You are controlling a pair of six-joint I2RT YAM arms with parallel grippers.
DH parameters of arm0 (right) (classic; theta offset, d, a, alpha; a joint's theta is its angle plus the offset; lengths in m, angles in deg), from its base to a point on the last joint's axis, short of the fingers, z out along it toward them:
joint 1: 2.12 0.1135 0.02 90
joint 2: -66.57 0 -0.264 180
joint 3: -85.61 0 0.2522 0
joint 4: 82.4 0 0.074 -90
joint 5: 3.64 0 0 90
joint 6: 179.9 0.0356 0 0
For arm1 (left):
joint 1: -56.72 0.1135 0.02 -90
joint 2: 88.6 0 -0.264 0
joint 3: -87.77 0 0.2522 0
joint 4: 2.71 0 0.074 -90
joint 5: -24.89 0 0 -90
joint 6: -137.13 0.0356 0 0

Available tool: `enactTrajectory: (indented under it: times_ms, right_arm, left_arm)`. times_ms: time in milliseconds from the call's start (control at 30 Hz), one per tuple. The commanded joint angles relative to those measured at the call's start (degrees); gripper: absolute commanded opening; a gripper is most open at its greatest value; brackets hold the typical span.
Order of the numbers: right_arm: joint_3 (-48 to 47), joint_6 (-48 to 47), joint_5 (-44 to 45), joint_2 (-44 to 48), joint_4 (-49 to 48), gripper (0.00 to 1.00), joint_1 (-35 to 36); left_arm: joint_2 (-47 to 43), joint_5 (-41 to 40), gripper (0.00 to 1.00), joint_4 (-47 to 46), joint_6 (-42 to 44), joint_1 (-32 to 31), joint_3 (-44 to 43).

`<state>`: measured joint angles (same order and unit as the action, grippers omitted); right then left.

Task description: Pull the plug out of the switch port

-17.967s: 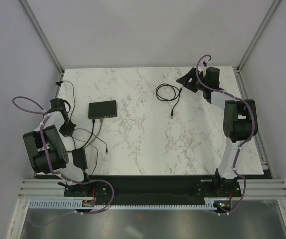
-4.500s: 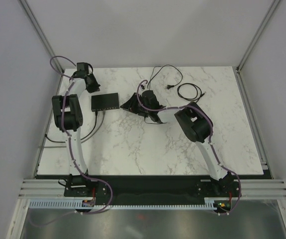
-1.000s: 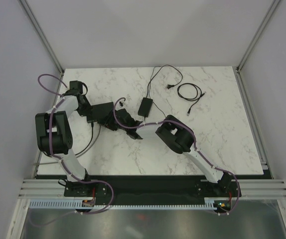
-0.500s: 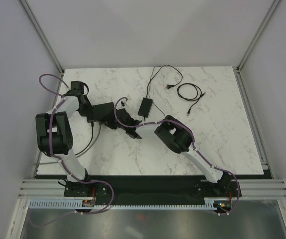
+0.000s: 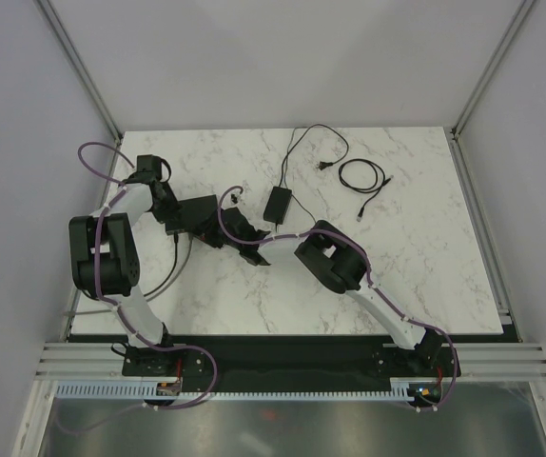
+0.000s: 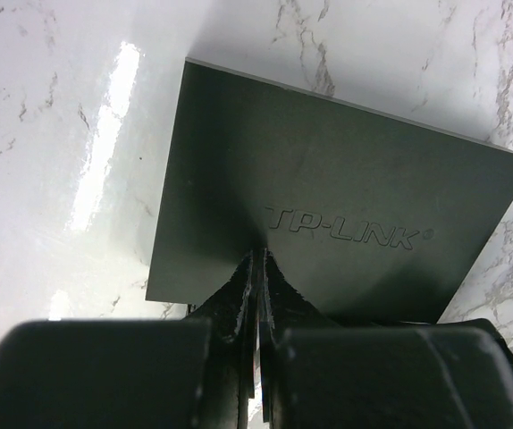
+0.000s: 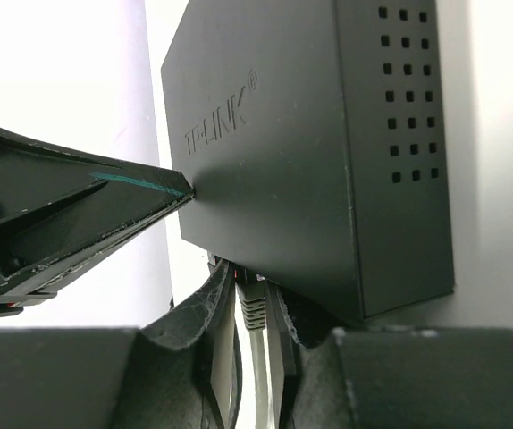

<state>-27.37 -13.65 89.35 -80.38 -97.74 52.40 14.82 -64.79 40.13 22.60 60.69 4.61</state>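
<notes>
- The TP-LINK switch point(image 6: 328, 188) lies flat on the left part of the marble table point(image 5: 425, 257).
- A grey plug point(image 7: 255, 313) meets its port edge, and the right gripper point(image 7: 249, 284) is clamped on it.
- The left gripper point(image 6: 258, 261), with its fingers pressed together, rests its tip on the switch's top.
- A power adapter point(image 5: 278, 203) lies nearby to the right.

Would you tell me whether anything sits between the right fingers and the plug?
Nothing visible does: the right gripper has its fingers closed either side of the grey plug at the port edge of the switch. The left gripper presses the switch top, clear of it.

Matt plastic switch point(image 6: 328, 179), glossy marble table point(image 6: 60, 134)
</notes>
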Motion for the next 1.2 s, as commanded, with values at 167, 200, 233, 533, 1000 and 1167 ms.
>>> enactTrajectory:
  times_ms: [167,200,233,533,1000,1167]
  right_arm:
    - [-1.7,-3.2,3.2,-1.1,6.4,0.07,-0.3]
    - [-1.5,-3.2,2.8,-1.0,6.4,0.01,-0.5]
    - [-1.6,-3.2,2.3,-1.0,6.5,0.00,-0.6]
    - [-2.6,-4.8,-5.2,-1.1,10.5,0.00,-2.6]
    - [-3.9,-14.1,-22.1,-0.3,10.2,0.00,-6.5]
    - [-6.2,-20.2,-26.3,-0.2,14.2,0.00,-7.4]
  left_arm:
    - [-0.8,1.8,0.02,2.6,-0.2,-0.8,1.2]
    - [-0.7,1.9,0.02,2.5,-0.3,-0.8,1.2]
    - [-0.6,2.1,0.02,2.5,-0.3,-0.9,1.2]
    - [0.9,3.2,0.02,2.3,-0.4,-0.9,1.2]
    - [2.7,2.8,0.02,2.2,1.2,-2.9,1.1]
    - [3.1,2.9,0.02,2.3,1.4,-3.1,0.9]
